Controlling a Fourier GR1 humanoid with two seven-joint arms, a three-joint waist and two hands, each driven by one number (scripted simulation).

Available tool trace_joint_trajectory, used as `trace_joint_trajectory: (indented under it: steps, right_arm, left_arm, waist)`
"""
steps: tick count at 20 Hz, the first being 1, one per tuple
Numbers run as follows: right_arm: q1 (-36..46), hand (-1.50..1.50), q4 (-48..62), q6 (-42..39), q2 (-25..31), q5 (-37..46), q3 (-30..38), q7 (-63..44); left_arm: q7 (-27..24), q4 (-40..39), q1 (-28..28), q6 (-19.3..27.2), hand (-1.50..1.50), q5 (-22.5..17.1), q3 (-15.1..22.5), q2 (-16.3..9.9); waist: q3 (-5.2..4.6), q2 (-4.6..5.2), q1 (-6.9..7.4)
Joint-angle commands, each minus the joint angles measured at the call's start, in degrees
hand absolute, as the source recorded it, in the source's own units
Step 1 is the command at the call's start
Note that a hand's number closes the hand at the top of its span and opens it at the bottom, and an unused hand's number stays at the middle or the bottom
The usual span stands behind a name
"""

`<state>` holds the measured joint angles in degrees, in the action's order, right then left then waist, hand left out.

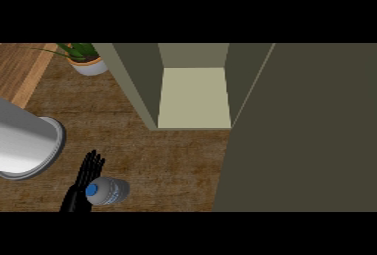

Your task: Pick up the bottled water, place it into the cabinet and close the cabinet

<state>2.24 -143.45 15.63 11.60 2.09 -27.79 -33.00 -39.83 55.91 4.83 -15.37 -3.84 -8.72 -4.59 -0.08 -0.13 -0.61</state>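
The fingers point(94, 162) of the left hand point(83, 187) stand straight and a little spread, pointing up the view, and they curl round nothing. They rise along the left side of the bottled water point(107, 191), just beside it or touching it; which of the two I cannot tell. The right hand shows nowhere in the head view.

The bottled water stands upright on the brown tabletop point(169, 159) near the lower edge, seen from above: a blue cap point(93, 191) and a pale, clear round body. I judge it fairly light, with a thin wall that gives a little when squeezed, and smooth enough to slip if held only at the tips. The cap is narrow and a poor place to hold. The better hold is likely round the middle of the body, fingers on one side and thumb on the other, with the bottle kept upright.

Beyond it, up and to the right, the cabinet point(193, 94) stands open, its pale inner shelf showing, well apart from the bottle. Its dark door point(302, 129) fills the right side. A large grey cylinder point(26, 142) lies at the left, and a potted plant point(85, 60) stands at the top left
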Motion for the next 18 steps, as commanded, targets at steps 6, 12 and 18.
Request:
trace_joint_trajectory:
  steps: [6,12,18]
  right_arm:
    - [-5.86,-1.50,-9.80,-0.54,2.35,2.65,0.80,-0.85]
    - [-9.14,-1.50,-8.98,1.18,0.70,5.67,-3.01,2.69]
    - [-11.90,-1.50,-9.20,-1.46,2.53,0.68,2.72,5.47]
  left_arm:
    - [-1.93,-6.72,-6.33,0.62,-1.50,-0.47,-0.01,2.31]
    - [-3.45,-11.56,-8.52,-3.04,-1.50,-2.67,-0.89,2.52]
    - [-1.10,-10.56,-7.04,-9.51,1.50,-4.31,0.80,1.82]
  waist:
    - [0.06,0.02,0.10]
    - [0.04,-0.04,-0.12]
    - [0.09,-0.03,0.17]
